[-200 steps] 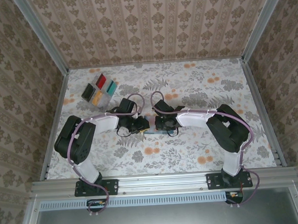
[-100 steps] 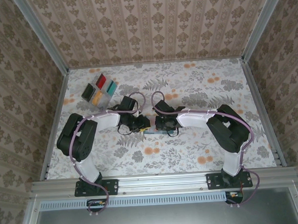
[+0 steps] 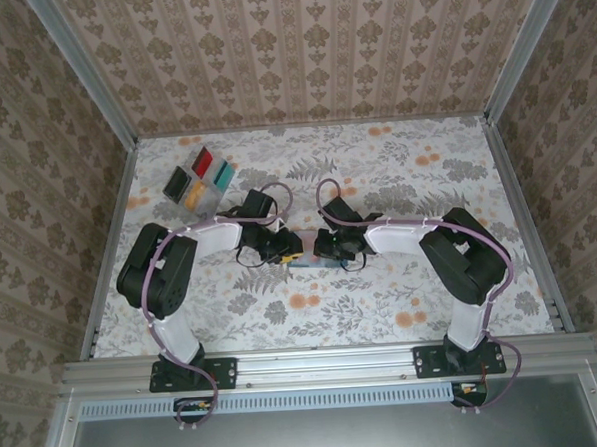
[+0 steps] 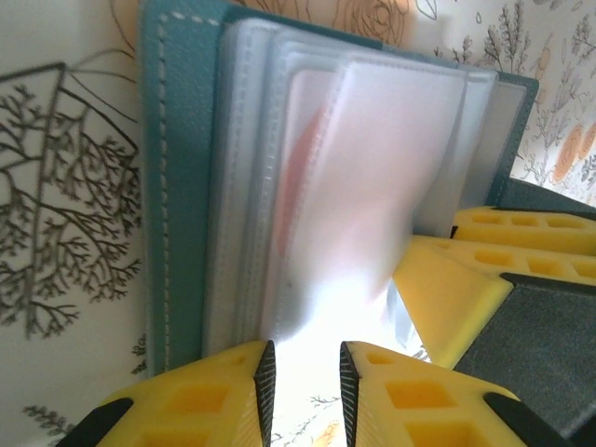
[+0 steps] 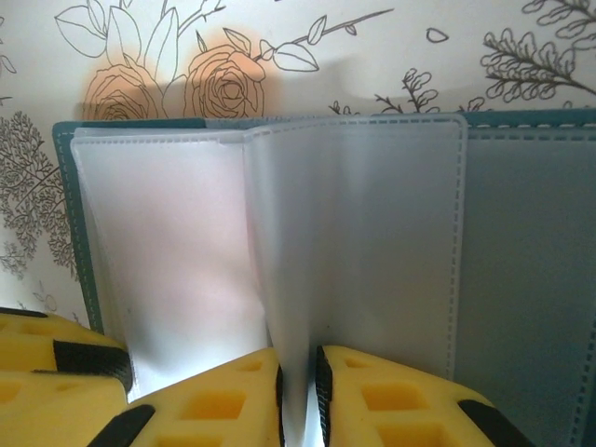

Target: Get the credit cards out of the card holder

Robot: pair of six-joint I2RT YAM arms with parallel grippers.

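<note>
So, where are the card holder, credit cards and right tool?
card holder (image 4: 175, 186): left wrist view, teal cover.
credit cards (image 3: 203, 161): top view, the red one.
right tool (image 5: 298, 374): right wrist view, between fingertips.

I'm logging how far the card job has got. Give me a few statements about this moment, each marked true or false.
1. The card holder lies folded shut. False: it lies open, its clear sleeves fanned out.
2. Several credit cards lie on the table at its far left. True.
3. The right gripper has its jaws closed on a translucent sleeve of the holder. True.
4. The holder's cover is red. False: it is teal.
</note>
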